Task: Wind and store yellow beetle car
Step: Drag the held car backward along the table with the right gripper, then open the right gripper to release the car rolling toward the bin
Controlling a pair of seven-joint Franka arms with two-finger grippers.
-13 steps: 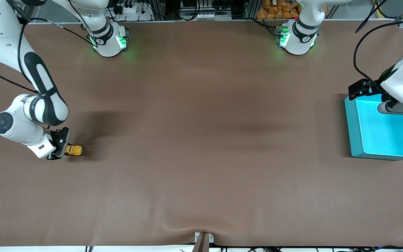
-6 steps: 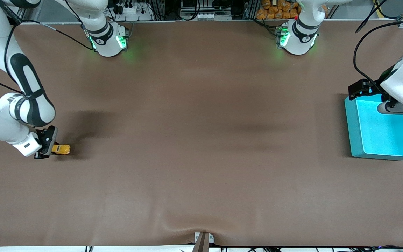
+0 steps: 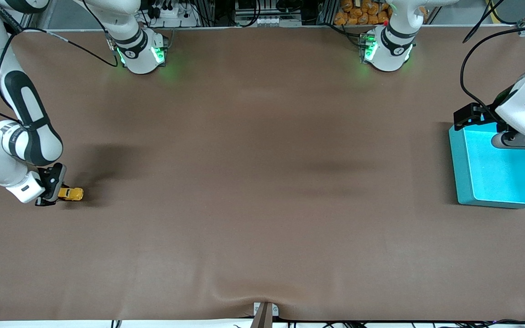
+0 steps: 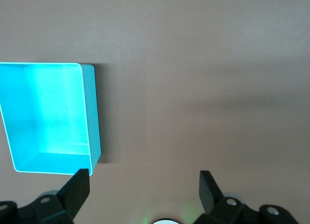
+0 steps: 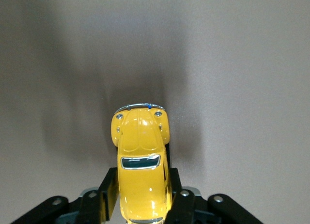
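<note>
While the left gripper [image 4: 140,178] is held open beside the bin [image 3: 463,173], the car [image 3: 70,194] is clamped on the table [image 3: 262,182] by the right gripper [image 3: 55,189].

White arms [image 3: 14,150], black joints, green-lit bases [image 3: 141,52].

Brown mat [image 3: 262,182] covers table, rippled at lower centre edge. Soft shadows mid-frame. Cables and power strip [image 3: 171,11] along top edge; orange items [image 3: 358,11] upper right of centre
</note>
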